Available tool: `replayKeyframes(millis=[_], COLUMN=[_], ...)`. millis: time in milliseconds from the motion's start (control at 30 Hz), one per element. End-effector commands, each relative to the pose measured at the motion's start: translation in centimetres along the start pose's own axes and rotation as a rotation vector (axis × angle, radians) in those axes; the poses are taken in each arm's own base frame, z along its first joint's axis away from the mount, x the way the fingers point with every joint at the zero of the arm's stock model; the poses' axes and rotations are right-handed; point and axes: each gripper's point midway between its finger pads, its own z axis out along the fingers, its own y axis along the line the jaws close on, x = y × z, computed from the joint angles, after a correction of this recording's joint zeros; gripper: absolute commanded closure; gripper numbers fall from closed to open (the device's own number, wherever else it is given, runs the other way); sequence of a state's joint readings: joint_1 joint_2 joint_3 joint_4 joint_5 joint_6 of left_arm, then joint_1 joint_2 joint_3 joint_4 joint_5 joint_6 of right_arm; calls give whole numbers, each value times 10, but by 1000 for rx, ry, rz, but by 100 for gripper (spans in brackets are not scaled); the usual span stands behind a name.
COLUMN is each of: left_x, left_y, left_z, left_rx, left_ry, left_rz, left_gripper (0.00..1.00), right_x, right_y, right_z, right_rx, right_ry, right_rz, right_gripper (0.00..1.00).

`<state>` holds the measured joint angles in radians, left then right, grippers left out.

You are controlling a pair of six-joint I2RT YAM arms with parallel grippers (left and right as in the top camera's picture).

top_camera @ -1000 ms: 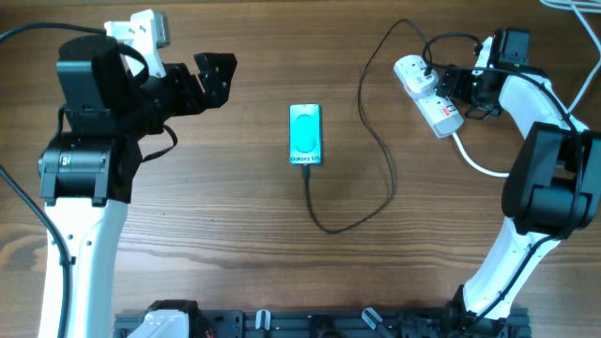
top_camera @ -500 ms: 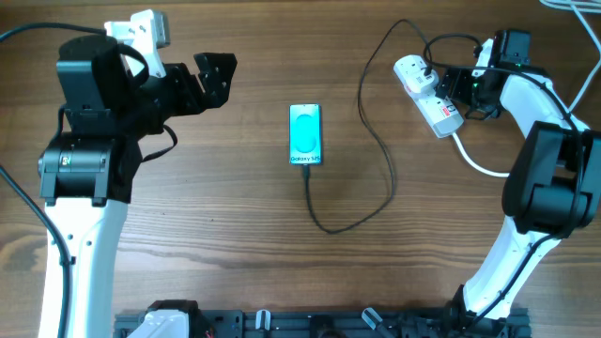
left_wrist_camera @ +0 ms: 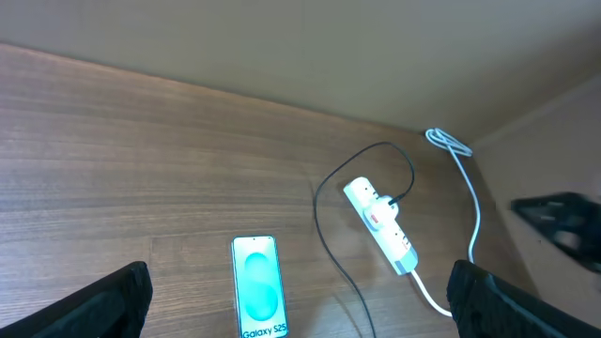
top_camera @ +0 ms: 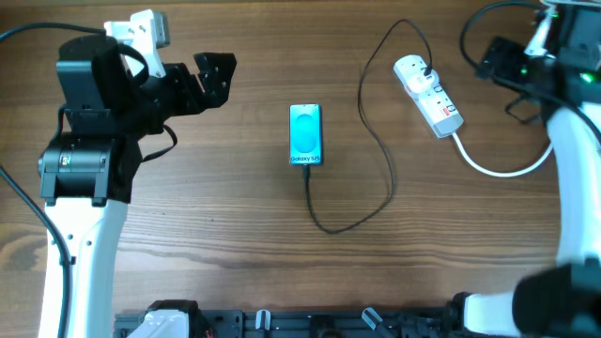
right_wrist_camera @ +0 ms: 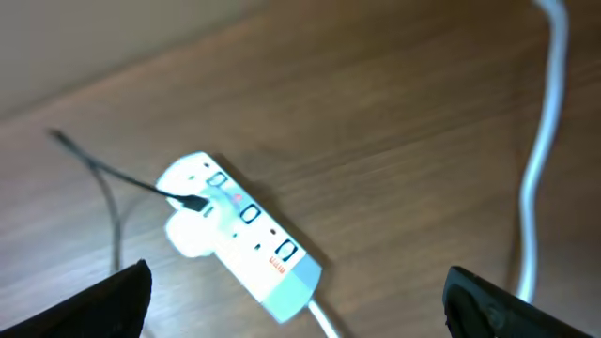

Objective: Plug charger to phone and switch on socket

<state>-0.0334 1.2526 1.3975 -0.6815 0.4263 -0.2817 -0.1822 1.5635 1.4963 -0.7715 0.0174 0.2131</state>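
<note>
The charger (top_camera: 389,183) links the phone (top_camera: 305,134) and the socket (top_camera: 428,95) at its two o'clock. The left fingers (left_wrist_camera: 108,302) and right fingers (right_wrist_camera: 103,302) gape apart.

From the left fingers (top_camera: 216,71) across to the phone (top_camera: 305,134) the counter (top_camera: 216,216) lay bare, an open lane for a reach. Right of the phone the charger (top_camera: 389,183) ran from the phone's near end in a wide loop, then up and round to the far end of the socket (top_camera: 428,95) — anything coming across from that side had to pass over it. The thick white cord (top_camera: 493,170) curved off the socket's near end toward the right arm (top_camera: 566,178), fencing that corner. The right fingers (right_wrist_camera: 117,296) hung spread wide, right of the socket and farther back, apart from it.
</note>
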Motion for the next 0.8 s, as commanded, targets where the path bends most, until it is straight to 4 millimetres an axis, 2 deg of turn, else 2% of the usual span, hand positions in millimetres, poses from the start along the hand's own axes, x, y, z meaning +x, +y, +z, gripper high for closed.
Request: replayKeyframes(millis=[0,167,300,367,500,767], left_x=[-1,-1,-1,-1,-1,-1], left_y=[-2,-2,-2,-2,-2,-2], left_z=[-3,-3,-3,-4,-3,-3], left_rx=[-2,-2,-2,-2,-2,-2], left_ry=[-12,-12,-12,-12,-12,-12], left_rz=[23,23,23,23,23,23], left_gripper=[0,0,0,0,0,0], right_x=[12,36,74,92,122,131], right_y=[2,14,31,33,32,28], right_z=[-38,-86,-117,-127,-141,-137], right_rx=[8,-10,-86,-107,-144,-124], right_ry=[-12,-90,-100,-87,-3,37], right_rz=[34,-32,-53,-74,-67,-117], right_gripper=[0,0,0,0,0,0])
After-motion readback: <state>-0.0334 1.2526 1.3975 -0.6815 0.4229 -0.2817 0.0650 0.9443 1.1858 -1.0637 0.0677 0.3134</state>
